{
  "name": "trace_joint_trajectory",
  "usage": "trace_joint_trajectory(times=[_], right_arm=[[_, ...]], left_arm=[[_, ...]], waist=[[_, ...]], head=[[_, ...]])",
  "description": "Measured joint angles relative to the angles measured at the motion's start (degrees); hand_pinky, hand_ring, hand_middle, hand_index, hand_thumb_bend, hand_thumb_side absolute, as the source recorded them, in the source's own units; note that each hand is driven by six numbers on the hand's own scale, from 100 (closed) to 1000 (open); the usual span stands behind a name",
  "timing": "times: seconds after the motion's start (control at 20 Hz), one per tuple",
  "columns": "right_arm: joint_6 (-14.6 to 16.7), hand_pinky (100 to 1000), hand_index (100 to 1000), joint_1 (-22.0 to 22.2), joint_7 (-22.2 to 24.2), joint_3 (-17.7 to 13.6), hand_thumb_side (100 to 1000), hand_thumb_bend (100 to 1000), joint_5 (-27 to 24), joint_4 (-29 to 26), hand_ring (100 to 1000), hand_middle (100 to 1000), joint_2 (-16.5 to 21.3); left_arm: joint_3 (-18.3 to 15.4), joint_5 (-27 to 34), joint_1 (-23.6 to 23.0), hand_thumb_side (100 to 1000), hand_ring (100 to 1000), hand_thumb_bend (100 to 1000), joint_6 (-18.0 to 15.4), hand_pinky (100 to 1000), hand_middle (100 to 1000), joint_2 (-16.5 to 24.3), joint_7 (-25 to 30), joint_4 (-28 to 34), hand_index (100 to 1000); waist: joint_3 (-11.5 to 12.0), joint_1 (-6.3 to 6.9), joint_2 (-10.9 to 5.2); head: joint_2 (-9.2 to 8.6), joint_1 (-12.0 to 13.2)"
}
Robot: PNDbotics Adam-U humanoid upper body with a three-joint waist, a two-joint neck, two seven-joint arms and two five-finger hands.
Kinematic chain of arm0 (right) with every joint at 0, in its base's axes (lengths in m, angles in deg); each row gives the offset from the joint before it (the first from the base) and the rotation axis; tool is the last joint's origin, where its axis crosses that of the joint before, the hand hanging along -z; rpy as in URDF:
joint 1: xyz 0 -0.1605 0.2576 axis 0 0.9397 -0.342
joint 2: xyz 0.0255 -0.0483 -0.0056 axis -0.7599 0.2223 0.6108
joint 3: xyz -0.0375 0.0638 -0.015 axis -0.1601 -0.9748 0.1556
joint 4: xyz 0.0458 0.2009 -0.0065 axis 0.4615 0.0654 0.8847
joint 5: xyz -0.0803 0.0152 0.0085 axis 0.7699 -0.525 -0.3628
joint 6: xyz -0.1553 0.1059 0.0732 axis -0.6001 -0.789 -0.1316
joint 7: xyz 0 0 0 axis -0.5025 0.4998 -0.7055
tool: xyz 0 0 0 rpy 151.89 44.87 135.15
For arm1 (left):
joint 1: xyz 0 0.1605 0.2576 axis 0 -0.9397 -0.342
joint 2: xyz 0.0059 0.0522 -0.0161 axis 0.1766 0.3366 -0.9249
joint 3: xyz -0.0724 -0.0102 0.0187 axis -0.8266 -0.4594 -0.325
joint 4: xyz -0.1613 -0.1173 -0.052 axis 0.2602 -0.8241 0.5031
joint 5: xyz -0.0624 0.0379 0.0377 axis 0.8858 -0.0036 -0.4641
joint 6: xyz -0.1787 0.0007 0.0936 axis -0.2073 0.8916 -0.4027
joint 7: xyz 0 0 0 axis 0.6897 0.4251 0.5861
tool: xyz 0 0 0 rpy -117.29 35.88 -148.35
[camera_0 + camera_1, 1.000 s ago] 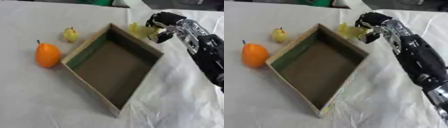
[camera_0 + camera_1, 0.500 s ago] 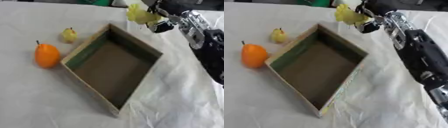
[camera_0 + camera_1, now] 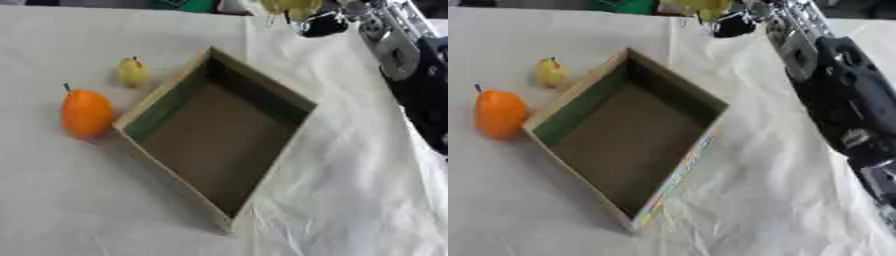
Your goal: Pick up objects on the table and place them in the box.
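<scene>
Since second ago, your right hand lifts yellow fruit off table, fingers curled round it, beyond box. Box empty; orange fruit, small pear left on table.

no readable text, labels or numbers
</scene>
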Motion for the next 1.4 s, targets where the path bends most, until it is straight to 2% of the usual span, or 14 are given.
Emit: trace_joint_trajectory(times=[0.2, 0.65, 0.9, 1.2, 1.4], right_arm=[[-0.9, 554, 438, 0.9, 1.5, 2.2, 271, 100, -1.2, -5.2, 515, 317, -0.1], [-4.7, 557, 446, 4.7, 8.5, 6.1, 309, 100, -1.9, -17.1, 518, 325, -2.2], [-6.6, 555, 451, 7.4, 12.5, 8.8, 287, 100, -3.3, -23.4, 523, 331, -2.7], [-8.3, 495, 468, 10.6, 17.4, 11.3, 263, 100, -4.7, -25.8, 524, 354, -2.7], [-7.9, 376, 486, 11.8, 20.6, 12.8, 247, 100, -5.2, -25.6, 530, 380, -2.6]], left_arm=[[0.0, 0.1, 0.0, 1000, 588, 100, 0.0, 479, 586, 0.0, 0.0, 0.0, 765], [0.0, 0.2, 0.0, 1000, 588, 100, -0.2, 479, 587, 0.0, 0.2, 0.0, 765], [0.0, 0.2, 0.0, 1000, 588, 100, -0.3, 479, 587, 0.0, 0.2, 0.0, 765], [0.0, 0.2, 0.1, 1000, 589, 100, -0.3, 480, 588, 0.0, 0.2, 0.0, 765], [0.0, 0.3, 0.2, 1000, 589, 100, -0.3, 480, 589, 0.0, 0.3, 0.0, 765]], waist=[[0.0, 0.37, -0.12], [-0.1, 0.61, -0.31], [-0.1, 0.55, -0.31], [-0.1, 0.39, -0.29], [-0.1, 0.32, -0.28]], head=[[0.01, 0.1], [0.00, 1.3], [-0.02, 1.4], [-0.05, 1.5], [-0.06, 1.5]])
